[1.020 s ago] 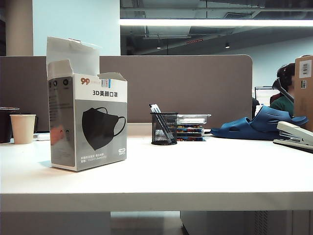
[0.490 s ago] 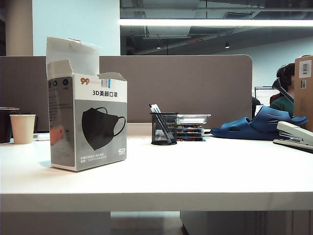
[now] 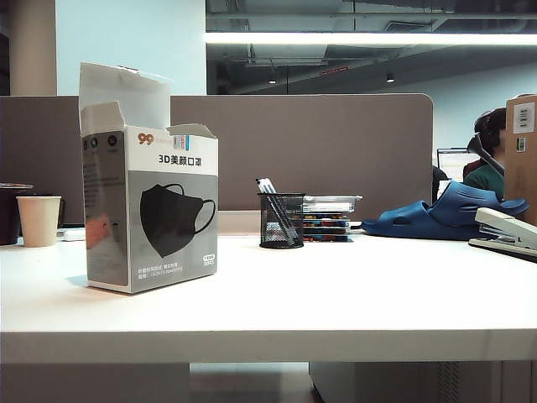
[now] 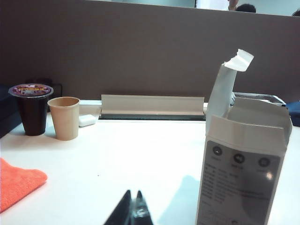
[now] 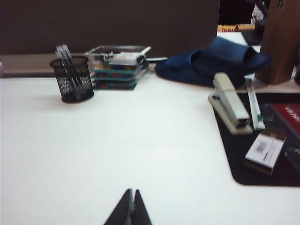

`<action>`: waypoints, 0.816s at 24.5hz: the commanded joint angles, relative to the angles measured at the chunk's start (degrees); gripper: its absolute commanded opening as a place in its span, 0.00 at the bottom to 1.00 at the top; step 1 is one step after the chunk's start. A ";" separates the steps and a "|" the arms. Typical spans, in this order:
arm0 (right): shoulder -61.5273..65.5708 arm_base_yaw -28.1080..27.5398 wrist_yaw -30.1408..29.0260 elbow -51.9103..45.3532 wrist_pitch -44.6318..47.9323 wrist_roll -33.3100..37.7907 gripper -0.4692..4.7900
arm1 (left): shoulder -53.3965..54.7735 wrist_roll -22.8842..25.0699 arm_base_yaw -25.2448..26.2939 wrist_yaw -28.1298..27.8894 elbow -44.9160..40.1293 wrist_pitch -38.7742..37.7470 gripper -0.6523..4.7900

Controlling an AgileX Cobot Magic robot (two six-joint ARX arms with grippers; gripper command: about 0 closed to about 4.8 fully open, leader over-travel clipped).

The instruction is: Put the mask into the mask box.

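The mask box (image 3: 151, 210) stands upright on the left part of the white table (image 3: 336, 294), its top flaps open and the printed black mask picture facing the exterior camera. It also shows close by in the left wrist view as the mask box (image 4: 243, 159). The mask itself is out of view in every frame. My left gripper (image 4: 133, 193) is shut and empty, well above the table beside the box. My right gripper (image 5: 132, 191) is shut and empty over bare table. Neither gripper shows in the exterior view.
A paper cup (image 3: 39, 220), a dark lidded cup (image 4: 33, 108) and an orange cloth (image 4: 18, 183) sit left of the box. A mesh pen holder (image 3: 281, 220), a blue slipper (image 3: 445, 214), a stapler (image 3: 508, 231), a black mat (image 5: 267, 140) and a brown box (image 3: 522, 151) lie to the right.
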 commanded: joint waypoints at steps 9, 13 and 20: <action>-0.39 -0.02 0.72 -3.89 5.70 -0.66 0.07 | 0.00 -0.13 0.04 -0.11 -2.08 4.26 0.11; -0.39 -0.02 0.50 -3.89 5.68 -0.63 0.07 | 0.00 -0.15 0.04 -0.07 -2.08 2.67 0.11; -0.39 -0.02 0.50 -3.89 5.62 -0.63 0.07 | 0.00 -0.13 0.04 0.04 -2.08 1.62 0.11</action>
